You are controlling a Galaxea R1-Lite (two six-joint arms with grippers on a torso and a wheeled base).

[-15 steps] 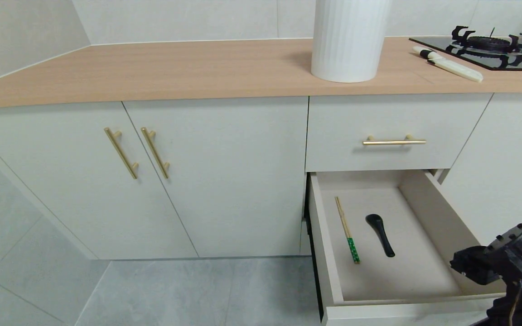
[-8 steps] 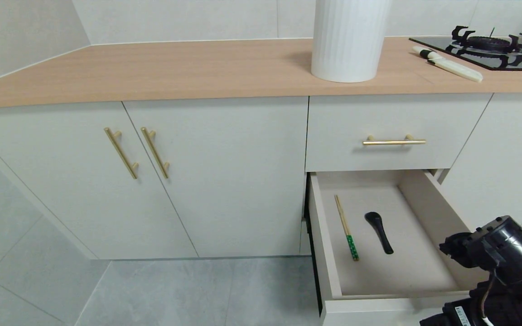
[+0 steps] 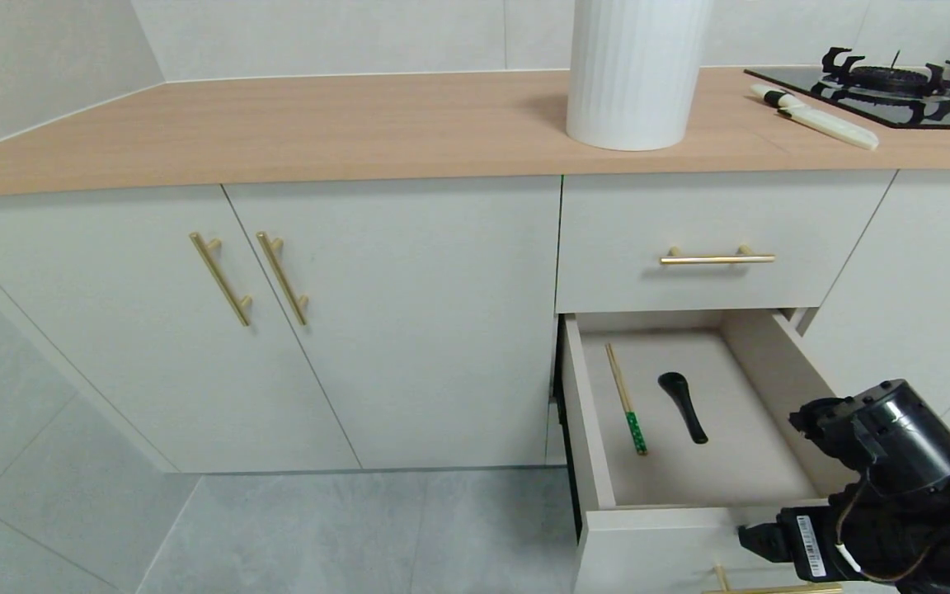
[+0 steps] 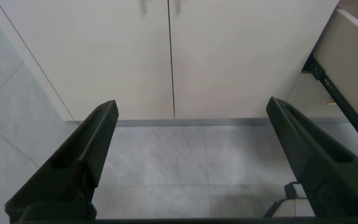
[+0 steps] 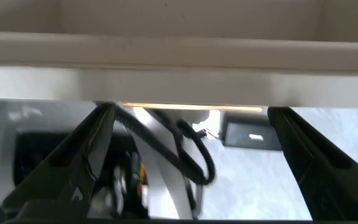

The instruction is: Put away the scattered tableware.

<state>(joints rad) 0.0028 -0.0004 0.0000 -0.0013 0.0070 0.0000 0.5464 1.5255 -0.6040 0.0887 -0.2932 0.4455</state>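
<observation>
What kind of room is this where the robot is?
Most likely a kitchen. There is a gas stove at the right end of a wooden countertop, a knife lying next to it, and an open drawer below holding chopsticks and a black spoon.

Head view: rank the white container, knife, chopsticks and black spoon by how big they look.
white container
knife
chopsticks
black spoon
Knife and chopsticks are close in length; the spoon is shorter but wider than chopsticks, so unsure.
</observation>
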